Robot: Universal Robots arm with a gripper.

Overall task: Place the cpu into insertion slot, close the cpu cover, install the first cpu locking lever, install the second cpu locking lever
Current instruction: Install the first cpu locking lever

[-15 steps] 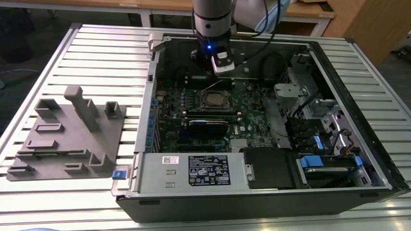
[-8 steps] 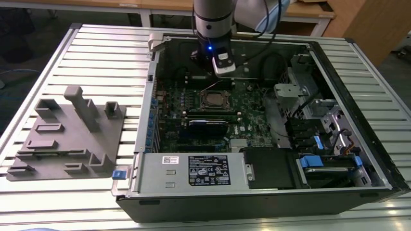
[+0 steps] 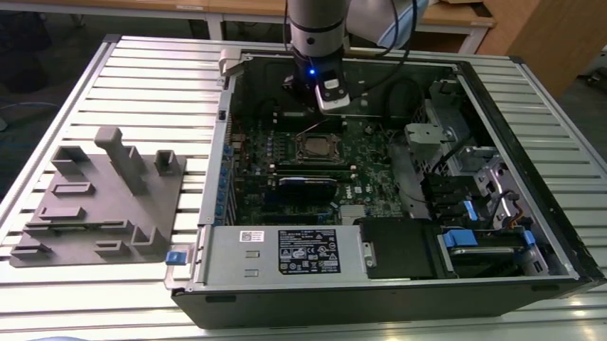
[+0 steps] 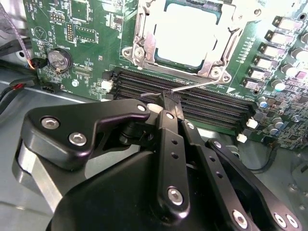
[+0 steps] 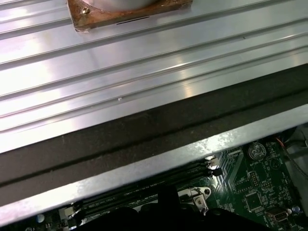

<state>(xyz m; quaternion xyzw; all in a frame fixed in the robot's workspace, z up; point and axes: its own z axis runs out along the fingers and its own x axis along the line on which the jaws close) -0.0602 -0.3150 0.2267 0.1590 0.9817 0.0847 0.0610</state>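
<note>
1. The cpu (image 4: 190,31) lies flat in the insertion slot (image 3: 318,148) on the green board (image 4: 91,29), its pale metal top facing up.
2. The cpu cover (image 4: 144,33) lies down around it, framing the chip.
3. A thin wire locking lever (image 4: 202,84) slants from the socket's corner out over the long black memory slots (image 4: 216,103).
4. The gripper (image 4: 171,98) hangs near the socket, just above those slots. Its fingers are pressed together, with the tips right at the lever's free end; I cannot tell whether they pinch it.
5. Around this stands the open computer case (image 3: 531,142) on a slatted table (image 3: 142,71), with a grey fixture (image 3: 104,199) beside it on the exterior view's left.
</note>
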